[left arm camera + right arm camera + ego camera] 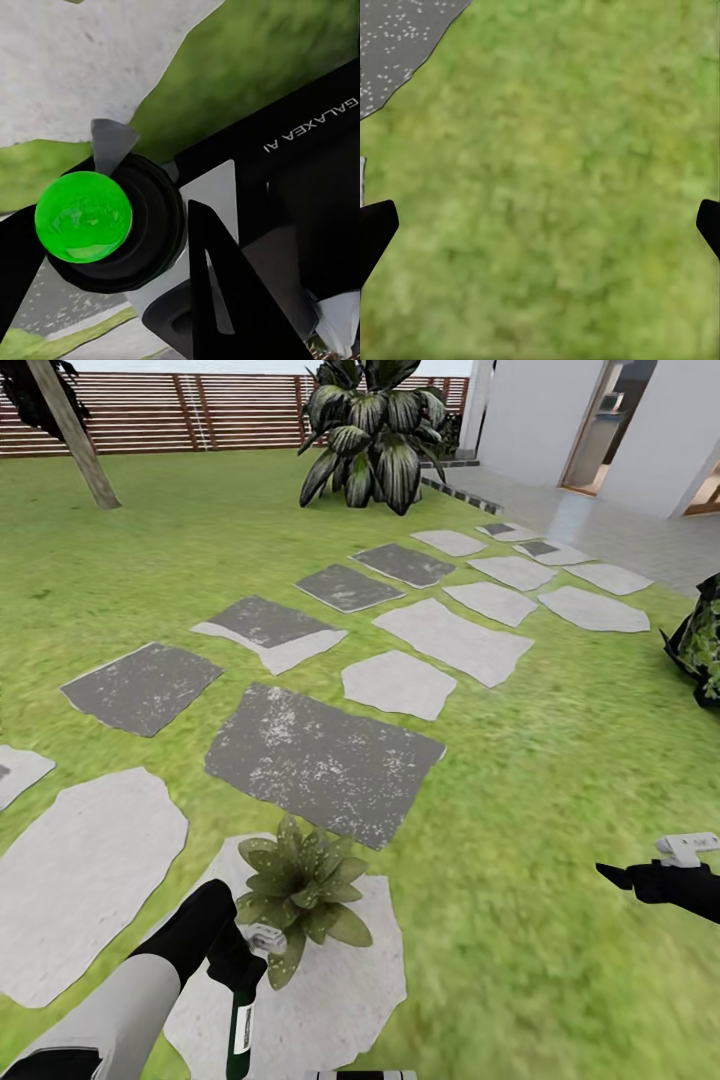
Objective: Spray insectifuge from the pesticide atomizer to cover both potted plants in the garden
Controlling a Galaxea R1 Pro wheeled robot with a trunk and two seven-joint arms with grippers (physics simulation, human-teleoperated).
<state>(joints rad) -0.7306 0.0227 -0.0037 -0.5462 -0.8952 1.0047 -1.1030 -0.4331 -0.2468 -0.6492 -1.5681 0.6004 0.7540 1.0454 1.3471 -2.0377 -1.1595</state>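
Dark and pale stepping stones (pixel 322 760) cross the lawn. Large dark-leaved shrub (pixel 375 430) stands before the slatted wooden fence (pixel 150 410). Leaning tree trunk (pixel 75 435) far left. White house wall (pixel 540 415) right.

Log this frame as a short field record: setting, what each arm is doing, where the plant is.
setting: lawn with stepping stones, wooden fence behind
left gripper: shut on the pesticide atomizer, bottle hanging down from the fingers
atomizer top: green round end seen in the left wrist view
potted plant: on a pale stone, right beside the left gripper
right gripper: open, holding nothing, over bare grass
other plants: large dark shrub near the fence
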